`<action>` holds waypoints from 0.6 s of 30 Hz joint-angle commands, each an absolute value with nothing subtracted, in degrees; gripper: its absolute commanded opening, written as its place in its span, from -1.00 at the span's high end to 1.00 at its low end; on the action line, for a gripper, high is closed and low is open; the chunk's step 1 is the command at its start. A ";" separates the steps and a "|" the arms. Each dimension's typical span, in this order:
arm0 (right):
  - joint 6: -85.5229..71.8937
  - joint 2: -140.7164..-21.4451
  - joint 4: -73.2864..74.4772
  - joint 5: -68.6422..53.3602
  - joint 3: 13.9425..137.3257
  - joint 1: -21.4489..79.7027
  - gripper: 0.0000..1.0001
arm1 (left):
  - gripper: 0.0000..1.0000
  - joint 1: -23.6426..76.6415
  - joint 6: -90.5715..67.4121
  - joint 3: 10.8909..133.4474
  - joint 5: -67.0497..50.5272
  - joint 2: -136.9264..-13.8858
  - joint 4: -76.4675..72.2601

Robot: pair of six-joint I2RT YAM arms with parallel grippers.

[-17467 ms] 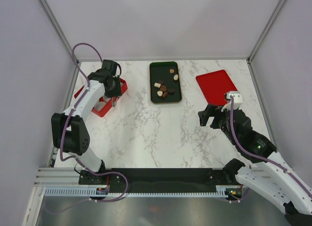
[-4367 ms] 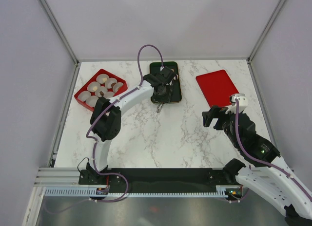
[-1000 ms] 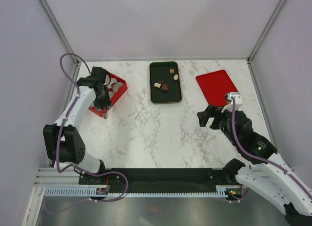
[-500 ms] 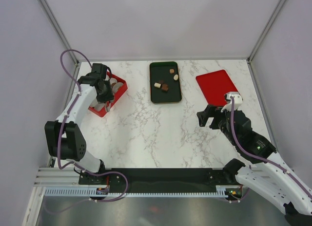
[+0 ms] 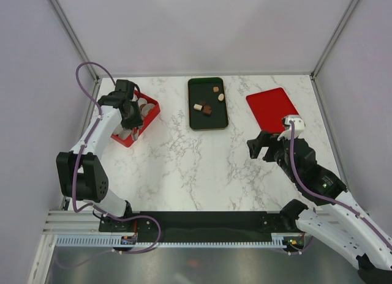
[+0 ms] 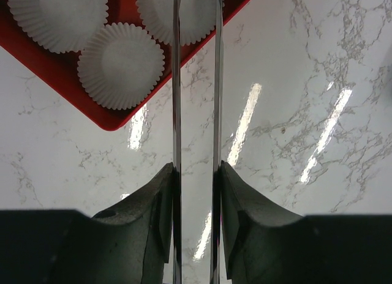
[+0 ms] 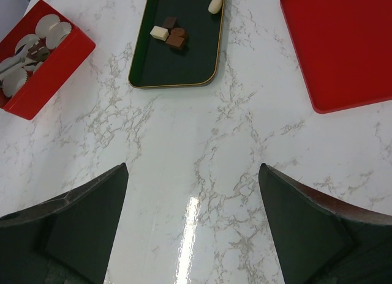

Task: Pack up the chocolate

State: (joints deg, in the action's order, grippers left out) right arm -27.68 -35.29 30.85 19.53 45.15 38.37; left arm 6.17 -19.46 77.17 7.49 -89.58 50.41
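Two arms are in view, and each hand reads clearly; my left gripper (image 6: 196, 177) is closed down on one pair of metal tongs (image 6: 176, 82), its fingers pressing the two thin blades from either side, so the blades run nearly parallel with a narrow gap between them; my right gripper (image 7: 193, 174) holds nothing, its jaws spread wide above bare marble table (image 5: 196, 168), near the flat red lid (image 5: 272, 108) at the right.

One dark tray (image 5: 211, 120) sits at the far middle of the table, and the chocolate (image 7: 176, 41) lies about its middle and far half; I count six pieces as best I can: one white block, three brown ones bunched beside it, one cream oval, and one tan piece cut off by the top edge of the right wrist view; the brown ones sit so close that I may be miscounting them.

One red box (image 6: 58, 73) stands at the far left, with the left hand above it; three white paper cups (image 6: 121, 65) show in the left wrist view, one whole and two cropped at the top; from overhead the arm covers part of the box, so I cannot give the full number of cups.

Both tong tips run out of the left wrist view, and I cannot tell whether they carry anything.
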 commanded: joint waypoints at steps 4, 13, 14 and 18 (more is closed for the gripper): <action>-27.86 -35.33 29.53 20.04 46.14 38.41 -0.93 | 0.22 6.06 -18.28 76.20 13.88 -88.77 49.75; -27.95 -35.33 29.44 19.69 46.32 38.41 -0.93 | 0.22 6.06 -17.93 76.02 13.01 -89.12 49.75; -28.04 -35.25 29.44 19.77 46.32 38.50 -0.93 | 0.22 6.06 -18.02 76.03 12.83 -89.03 49.75; -28.12 -35.24 29.44 19.69 46.23 38.41 -0.93 | 0.22 6.15 -18.11 75.94 11.69 -88.60 49.92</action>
